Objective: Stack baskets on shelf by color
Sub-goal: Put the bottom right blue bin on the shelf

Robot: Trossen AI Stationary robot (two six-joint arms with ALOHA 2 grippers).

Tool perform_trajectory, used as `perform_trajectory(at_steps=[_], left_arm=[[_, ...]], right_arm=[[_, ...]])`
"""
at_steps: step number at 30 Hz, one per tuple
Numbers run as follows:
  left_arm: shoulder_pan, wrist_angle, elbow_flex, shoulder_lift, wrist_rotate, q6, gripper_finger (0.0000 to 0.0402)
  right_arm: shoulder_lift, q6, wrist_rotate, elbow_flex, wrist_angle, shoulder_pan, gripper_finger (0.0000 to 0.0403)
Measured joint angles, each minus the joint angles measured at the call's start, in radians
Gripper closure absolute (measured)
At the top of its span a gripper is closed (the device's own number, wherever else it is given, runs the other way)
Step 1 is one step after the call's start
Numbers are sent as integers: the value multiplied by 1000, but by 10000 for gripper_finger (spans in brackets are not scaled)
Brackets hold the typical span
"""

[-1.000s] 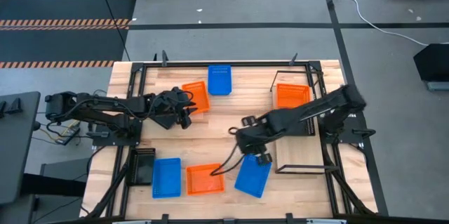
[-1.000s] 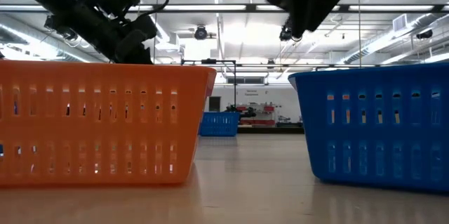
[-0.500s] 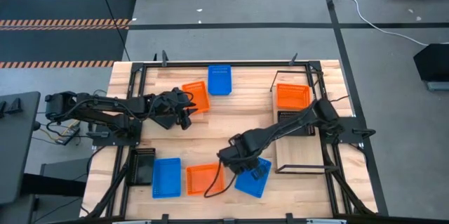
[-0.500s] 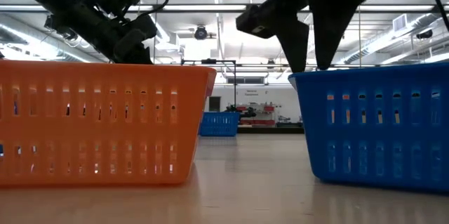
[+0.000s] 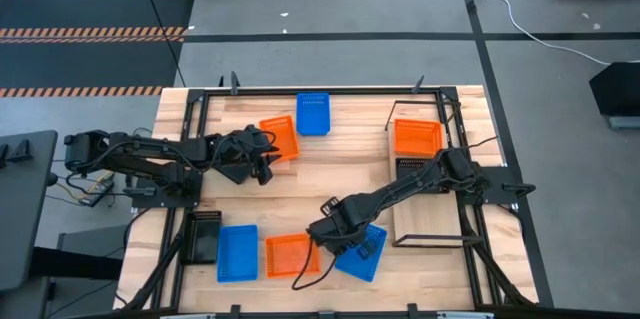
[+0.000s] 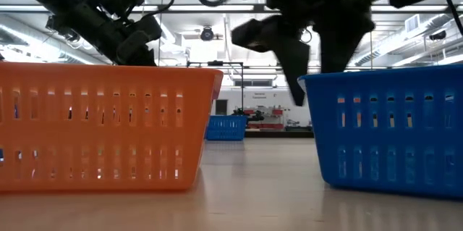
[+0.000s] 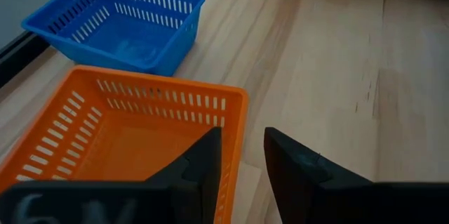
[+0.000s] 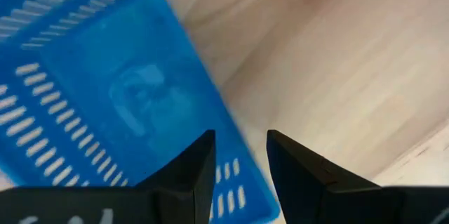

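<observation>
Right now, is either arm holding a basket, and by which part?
Neither. The left gripper has open fingers astride an orange basket's side wall; the right gripper, also open, straddles a blue basket's rim.

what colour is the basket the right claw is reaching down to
Blue. The right claw straddles the blue basket's rim; the right wrist view shows it best.
</observation>
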Motion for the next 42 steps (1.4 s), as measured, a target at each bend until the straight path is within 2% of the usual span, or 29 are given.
perform_trajectory(at_steps=[7, 12, 15, 18, 25, 28, 34, 38, 42], left_arm=[[0, -1, 0, 0, 0, 0, 285], [0, -1, 0, 0, 0, 0, 285], [0, -1, 0, 0, 0, 0, 285], [0, -1, 0, 0, 0, 0, 285], [0, -10, 0, 0, 0, 0, 285], [0, -11, 0, 0, 0, 0, 285], [0, -15, 0, 0, 0, -1, 285], [-1, -17, 0, 0, 2, -7, 285], [-17, -24, 0, 0, 7, -8, 285]], right_arm=[[9, 0, 21, 2, 20, 0, 268], [11, 37, 226, 1, 20, -20, 268], [12, 126, 369, 1, 5, -53, 268], [12, 199, 404, 1, -46, -90, 268], [11, 281, 398, 1, -228, -138, 268], [6, 283, 334, 13, -271, -136, 268], [-8, 275, 81, 68, -253, -74, 268], [-7, 226, 44, 66, -189, -7, 268], [-7, 203, 51, 65, -127, 46, 268]])
